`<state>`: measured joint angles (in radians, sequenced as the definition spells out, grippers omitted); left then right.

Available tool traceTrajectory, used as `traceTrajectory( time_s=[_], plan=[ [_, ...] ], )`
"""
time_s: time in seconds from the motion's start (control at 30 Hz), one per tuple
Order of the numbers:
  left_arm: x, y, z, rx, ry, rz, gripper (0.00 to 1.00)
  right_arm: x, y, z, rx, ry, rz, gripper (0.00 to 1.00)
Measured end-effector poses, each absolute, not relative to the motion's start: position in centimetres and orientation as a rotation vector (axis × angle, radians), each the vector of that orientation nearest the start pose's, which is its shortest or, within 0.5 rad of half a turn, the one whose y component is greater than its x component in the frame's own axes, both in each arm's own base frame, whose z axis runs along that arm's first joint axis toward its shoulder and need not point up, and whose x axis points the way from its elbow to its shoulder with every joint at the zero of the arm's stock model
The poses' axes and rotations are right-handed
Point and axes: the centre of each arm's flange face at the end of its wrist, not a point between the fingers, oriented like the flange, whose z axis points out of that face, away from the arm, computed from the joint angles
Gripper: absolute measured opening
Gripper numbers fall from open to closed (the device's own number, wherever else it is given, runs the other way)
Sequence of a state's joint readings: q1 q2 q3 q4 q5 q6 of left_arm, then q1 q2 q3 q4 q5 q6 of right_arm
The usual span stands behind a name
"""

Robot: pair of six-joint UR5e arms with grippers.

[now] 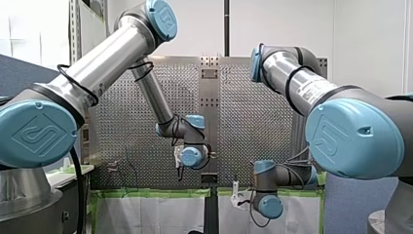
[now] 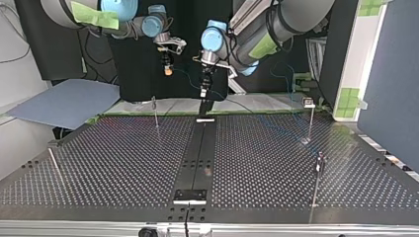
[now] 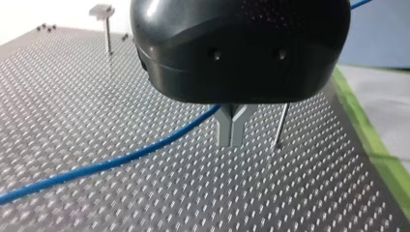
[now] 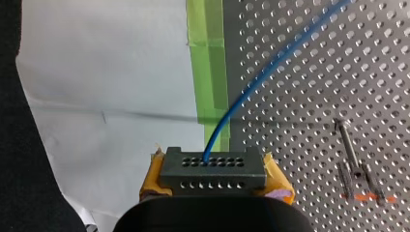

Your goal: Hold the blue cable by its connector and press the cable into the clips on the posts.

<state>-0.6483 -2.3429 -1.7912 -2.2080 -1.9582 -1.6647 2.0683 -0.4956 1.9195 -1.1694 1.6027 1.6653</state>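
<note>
Nearest the top view's camera, the perforated bench (image 2: pixel 113 168) has a tall post (image 2: pixel 316 182) on its right side. Further back, a second post (image 2: pixel 310 121) stands on the right and a third post (image 2: pixel 156 114) stands left of the middle strip.

Way back at the far edge are both arms. The right jaws, at that view's left, are clamped on the black connector (image 4: pixel 212 169) with their yellow pads (image 4: pixel 276 180), about level with the green tape (image 4: pixel 208 63) along the bench edge. The blue cable (image 4: pixel 251 82) comes out of the connector's face and arcs away over the holes.

The left jaws, just to the right, are closed tip to tip. The cable runs up to the metal fingers (image 3: pixel 226 130) and goes behind them, so I honestly can't tell if it's pinched.
</note>
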Motion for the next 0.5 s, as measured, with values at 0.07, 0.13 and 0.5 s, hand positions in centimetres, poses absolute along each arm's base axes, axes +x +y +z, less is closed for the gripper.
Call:
traceTrajectory(
  time_s=[0.07,0.13,0.5],
  plan=[
    [41.5,-44.7,2.8,0.168,1.625,-0.264,0.00,34.9,-38.2,-14.0,1.729,-1.177,1.429,0.00],
    [41.1,-45.5,2.4,0.179,1.626,-0.271,0.00,34.3,-38.5,-13.4,1.716,-1.175,1.443,0.00],
    [40.9,-48.2,-1.0,0.207,1.652,-0.261,0.00,30.1,-39.5,-10.1,1.629,-1.273,1.440,0.00]
  ],
)
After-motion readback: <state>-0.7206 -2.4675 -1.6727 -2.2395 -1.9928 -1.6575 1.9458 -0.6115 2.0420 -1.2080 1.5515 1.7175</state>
